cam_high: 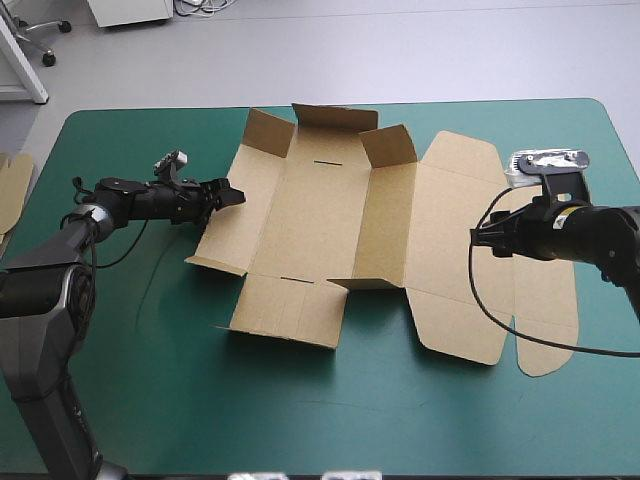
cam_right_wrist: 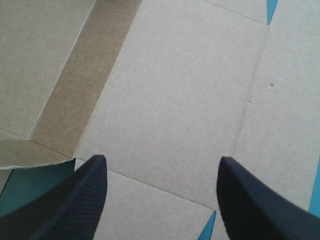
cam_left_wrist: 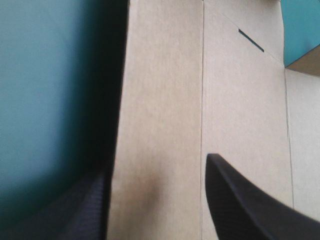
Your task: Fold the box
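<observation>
I see the box (cam_high: 330, 230) in the middle of the tabletop (cam_high: 150, 400). It is a cut sheet of plain brown board, matt and smooth, scored with straight creases. Its far flaps and its left wall (cam_high: 235, 225) stand partly raised. The wide lid part (cam_high: 460, 270) on the right lies flat and ends in a rounded tab (cam_high: 545, 358) under the right arm. A thin dark slit (cam_high: 325, 161) is cut in the far wall. I can read no print, label or writing on the board.

The left gripper (cam_high: 230, 193) is at the box's left wall. Its black fingers (cam_left_wrist: 250, 200) stand apart, one outside over the teal-green cover and one inside over the board, gripping nothing. The outer finger is a dark blur, and I cannot tell whether either one touches the wall.

The right gripper (cam_right_wrist: 162, 158) hangs over the flat lid part. Its finely textured fingers (cam_right_wrist: 70, 200) are spread wide and hold nothing. From above they are hidden beneath the wrist.

At the tabletop's left edge a piece of more board (cam_high: 12, 185) is cut off from sight.
</observation>
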`<state>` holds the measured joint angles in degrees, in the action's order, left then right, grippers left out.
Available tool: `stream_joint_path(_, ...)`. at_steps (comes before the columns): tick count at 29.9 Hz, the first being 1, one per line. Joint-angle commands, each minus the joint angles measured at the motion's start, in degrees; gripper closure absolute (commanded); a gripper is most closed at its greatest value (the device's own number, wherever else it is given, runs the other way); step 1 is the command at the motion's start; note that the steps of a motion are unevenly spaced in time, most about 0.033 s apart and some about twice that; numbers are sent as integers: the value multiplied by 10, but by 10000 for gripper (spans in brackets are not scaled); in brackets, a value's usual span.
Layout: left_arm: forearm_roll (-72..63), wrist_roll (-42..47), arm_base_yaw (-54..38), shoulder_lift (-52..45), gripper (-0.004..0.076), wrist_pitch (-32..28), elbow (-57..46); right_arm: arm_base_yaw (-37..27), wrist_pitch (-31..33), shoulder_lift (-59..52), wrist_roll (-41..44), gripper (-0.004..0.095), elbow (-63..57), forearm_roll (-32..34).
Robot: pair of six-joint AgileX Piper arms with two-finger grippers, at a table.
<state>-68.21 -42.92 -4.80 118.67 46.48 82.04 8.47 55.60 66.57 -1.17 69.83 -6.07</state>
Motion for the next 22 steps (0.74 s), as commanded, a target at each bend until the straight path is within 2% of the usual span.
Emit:
stream_joint_path(1,-13,18,7,-4,354,36,41,-3,-22,-9,0,319,21,-11)
stream_joint_path(4,-10,20,13,14,400,60,60,-3,-22,-9,0,319,21,-12)
stream_joint_path(6,-8,20,17,17,459,63,66,-3,-22,-9,0,319,21,-12)
stream_joint_path(12,11,13,17,17,737,80,86,-3,-22,-9,0,333,21,-12)
stream_joint_path(16,47,19,19,17,738,94,111,-3,-22,-9,0,333,21,-12)
stream_joint_path(22,99,18,19,17,738,149,164,-3,-23,-9,0,333,21,-16)
